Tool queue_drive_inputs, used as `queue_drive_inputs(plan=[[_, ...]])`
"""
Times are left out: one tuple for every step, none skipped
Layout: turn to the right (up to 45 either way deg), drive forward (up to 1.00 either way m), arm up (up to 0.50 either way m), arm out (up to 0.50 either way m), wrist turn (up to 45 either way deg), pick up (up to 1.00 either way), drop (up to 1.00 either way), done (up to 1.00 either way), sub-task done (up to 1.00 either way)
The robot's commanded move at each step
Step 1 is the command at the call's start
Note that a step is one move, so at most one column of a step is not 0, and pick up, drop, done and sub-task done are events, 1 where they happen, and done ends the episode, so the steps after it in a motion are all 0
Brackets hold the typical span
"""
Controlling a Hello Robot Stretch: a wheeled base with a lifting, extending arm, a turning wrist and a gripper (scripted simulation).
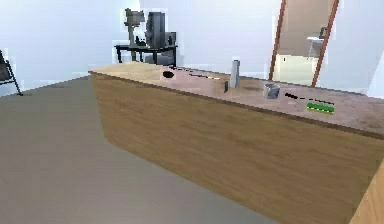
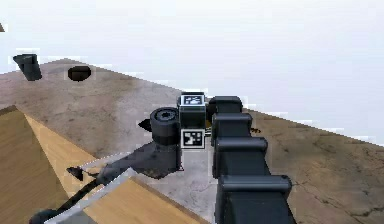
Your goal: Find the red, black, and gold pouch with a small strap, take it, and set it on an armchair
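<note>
Jaws: I cannot tell their state, nor whether the gripper (image 2: 100,168) at the counter's (image 1: 190,130) edge holds anything; I judge the search step in hand, the pouch unidentified among small items (image 1: 272,90) on top, so the next move calls for closer inspection.

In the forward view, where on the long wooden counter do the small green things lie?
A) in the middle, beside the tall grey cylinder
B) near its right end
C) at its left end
B: the small green things lie near the right end of the wooden counter, well to the right of the tall grey cylinder.
</note>
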Motion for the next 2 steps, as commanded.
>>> queue_drive_inputs(plan=[[0.0, 0.0, 0.0, 0.0, 45.0, 0.0, 0.0, 0.0, 0.0], [0.0, 0.0, 0.0, 0.0, 24.0, 0.0, 0.0, 0.0, 0.0]])
